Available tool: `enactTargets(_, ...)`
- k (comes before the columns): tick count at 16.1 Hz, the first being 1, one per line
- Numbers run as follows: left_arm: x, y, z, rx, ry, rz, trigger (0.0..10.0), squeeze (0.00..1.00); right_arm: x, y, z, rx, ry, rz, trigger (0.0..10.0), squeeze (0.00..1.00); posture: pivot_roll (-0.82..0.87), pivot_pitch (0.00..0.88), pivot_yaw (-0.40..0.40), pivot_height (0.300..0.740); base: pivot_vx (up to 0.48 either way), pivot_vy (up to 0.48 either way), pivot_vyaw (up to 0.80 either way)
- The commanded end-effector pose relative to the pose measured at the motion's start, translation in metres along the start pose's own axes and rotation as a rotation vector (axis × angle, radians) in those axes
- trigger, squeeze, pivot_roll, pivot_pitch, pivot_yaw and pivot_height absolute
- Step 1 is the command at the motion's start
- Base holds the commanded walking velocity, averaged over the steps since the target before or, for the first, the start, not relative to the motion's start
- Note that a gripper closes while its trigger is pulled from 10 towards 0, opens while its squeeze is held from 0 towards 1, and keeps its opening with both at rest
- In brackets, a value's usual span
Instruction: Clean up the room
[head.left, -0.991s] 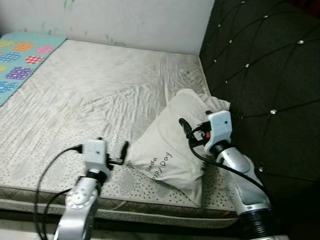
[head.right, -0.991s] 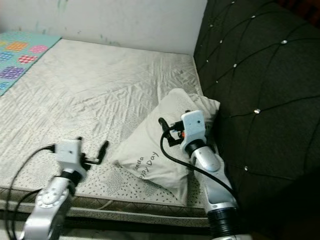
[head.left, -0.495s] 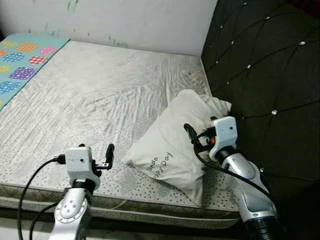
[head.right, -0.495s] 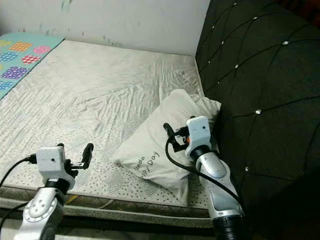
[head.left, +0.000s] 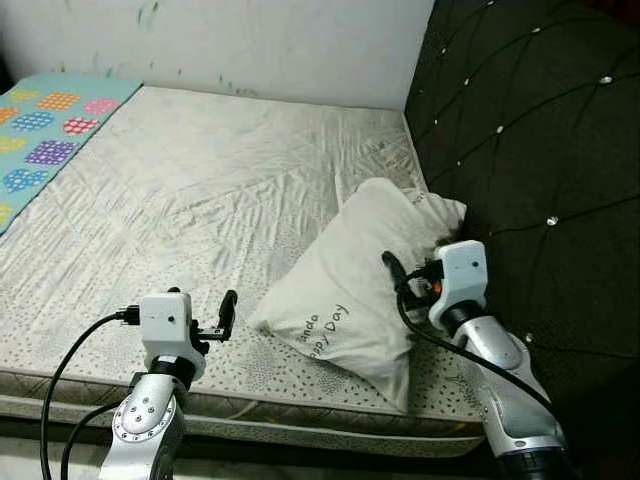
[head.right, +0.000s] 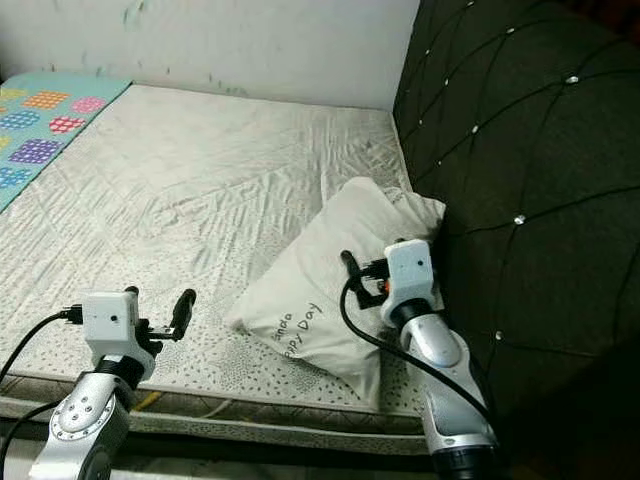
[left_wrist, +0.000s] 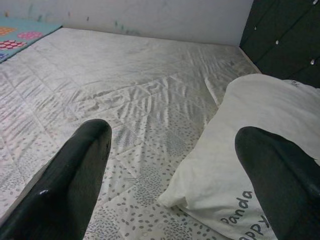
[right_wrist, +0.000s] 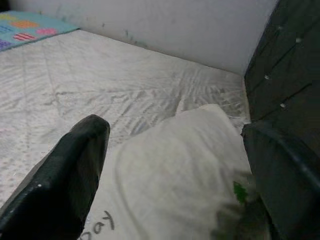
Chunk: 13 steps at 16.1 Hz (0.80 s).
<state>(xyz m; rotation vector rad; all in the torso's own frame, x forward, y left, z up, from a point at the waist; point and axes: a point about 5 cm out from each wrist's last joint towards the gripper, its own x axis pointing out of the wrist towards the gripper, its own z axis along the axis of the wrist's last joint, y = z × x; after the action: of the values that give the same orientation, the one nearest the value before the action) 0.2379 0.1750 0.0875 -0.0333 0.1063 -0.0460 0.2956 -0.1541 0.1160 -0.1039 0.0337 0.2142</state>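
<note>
We see the white printed fabric pillow (head.left: 350, 290) at the mattress's (head.left: 180, 190) near right, against the black tufted headboard (head.left: 540, 130). Our right gripper (right_wrist: 170, 185) hovers released above it; our left gripper (left_wrist: 170, 170), fingers apart, stays just left of it.

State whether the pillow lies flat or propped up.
Propped up: the pillow leans with its far end raised against the dark headboard.
</note>
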Motion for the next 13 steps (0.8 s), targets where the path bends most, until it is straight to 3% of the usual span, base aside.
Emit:
enactTargets(1, 0.000, 0.000, 0.002, 0.008, -0.007, 0.002, 10.0, 0.00, -0.005, -0.014, 0.000, 0.005, 0.017, -0.083, 10.0, 0.00, -0.06, 0.000, -0.067, 0.740, 0.000, 0.000, 0.00)
enactTargets(5, 0.001, 0.004, 0.003, 0.001, -0.001, 0.015, 10.0, 0.00, -0.010, -0.015, -0.003, -0.001, 0.023, -0.099, 10.0, 0.00, -0.08, 0.000, -0.045, 0.740, 0.000, 0.000, -0.73)
enactTargets(13, -0.005, 0.006, 0.005, -0.010, 0.001, 0.014, 10.0, 0.00, -0.016, -0.018, -0.003, -0.001, 0.032, -0.106, 10.0, 0.00, -0.08, 0.000, -0.036, 0.740, 0.000, 0.000, 0.00)
